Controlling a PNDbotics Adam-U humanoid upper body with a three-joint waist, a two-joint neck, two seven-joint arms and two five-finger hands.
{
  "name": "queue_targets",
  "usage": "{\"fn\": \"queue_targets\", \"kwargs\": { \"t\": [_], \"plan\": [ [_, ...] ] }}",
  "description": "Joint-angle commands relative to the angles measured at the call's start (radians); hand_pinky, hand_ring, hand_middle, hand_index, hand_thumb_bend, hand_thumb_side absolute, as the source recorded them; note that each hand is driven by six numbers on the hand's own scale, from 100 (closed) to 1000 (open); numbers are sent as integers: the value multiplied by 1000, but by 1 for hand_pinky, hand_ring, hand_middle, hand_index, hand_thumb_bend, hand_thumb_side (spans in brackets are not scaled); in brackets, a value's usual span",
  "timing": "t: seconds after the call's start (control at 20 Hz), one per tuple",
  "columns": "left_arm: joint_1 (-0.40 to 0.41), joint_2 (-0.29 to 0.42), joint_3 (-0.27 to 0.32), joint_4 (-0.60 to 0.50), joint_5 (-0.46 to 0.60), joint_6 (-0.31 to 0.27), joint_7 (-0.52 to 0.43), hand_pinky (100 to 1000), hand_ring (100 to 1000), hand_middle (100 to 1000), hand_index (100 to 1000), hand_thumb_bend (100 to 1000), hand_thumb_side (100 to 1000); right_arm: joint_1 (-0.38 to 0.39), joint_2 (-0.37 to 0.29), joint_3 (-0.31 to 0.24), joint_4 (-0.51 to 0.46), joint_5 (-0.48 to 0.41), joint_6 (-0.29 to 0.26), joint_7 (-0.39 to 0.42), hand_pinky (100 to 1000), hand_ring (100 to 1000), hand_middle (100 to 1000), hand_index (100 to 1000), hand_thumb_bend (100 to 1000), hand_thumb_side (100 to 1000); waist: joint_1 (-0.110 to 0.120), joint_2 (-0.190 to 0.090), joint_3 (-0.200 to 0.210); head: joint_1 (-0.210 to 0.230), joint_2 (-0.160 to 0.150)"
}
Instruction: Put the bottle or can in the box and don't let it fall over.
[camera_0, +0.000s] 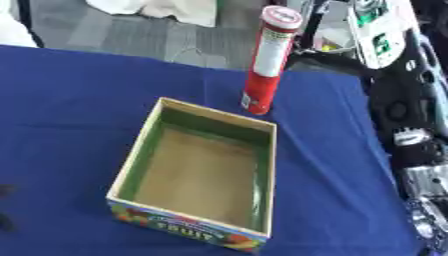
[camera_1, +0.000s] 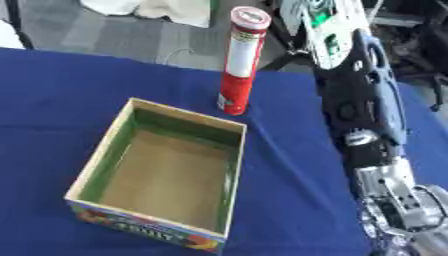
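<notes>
The tall red can (camera_0: 269, 59) is seen standing upright, its long axis vertical and its lid up, on the blue table (camera_0: 70, 100) just beyond the far right corner of the open box (camera_1: 156, 175). The right hand (camera_1: 402, 200) is seen at the near right edge; whether its fingers are released or clenched cannot be told.

Can (camera_0: 268, 62): tall, slim tube, red at the base, white label band above, red-rimmed white lid; stands upright on the blue worktop, just beyond the box's far right corner.
Box (camera_0: 136, 157): open-topped cardboard, green inner walls, tan floor, colourful fruit print on its near side; empty.
</notes>
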Motion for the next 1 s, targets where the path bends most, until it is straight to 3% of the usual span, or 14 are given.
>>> {"fn": "queue_targets", "kwargs": {
  "t": [0.05, 0.45, 1.0],
  "plan": [
    [-10, 2, -2, -18, 1, 2, -2, 455, 780, 618, 619, 247, 857, -17, -10, -5, 10, 8, -17, 13, 874, 912, 901, 985, 100, 1000, 5, -15, -1, -4, -11],
    [-11, 0, -4, -18, 9, 2, -3, 455, 775, 618, 619, 243, 849, -7, 13, 1, 40, 25, -45, 38, 880, 920, 909, 995, 100, 1000, 15, -25, 0, -45, -82],
    [-15, -1, -6, -18, 14, -1, -7, 454, 774, 618, 619, 240, 848, -5, 27, 13, 82, 62, -88, 68, 881, 930, 914, 999, 100, 1000, 23, -21, 4, -53, -92]
  ]
}}
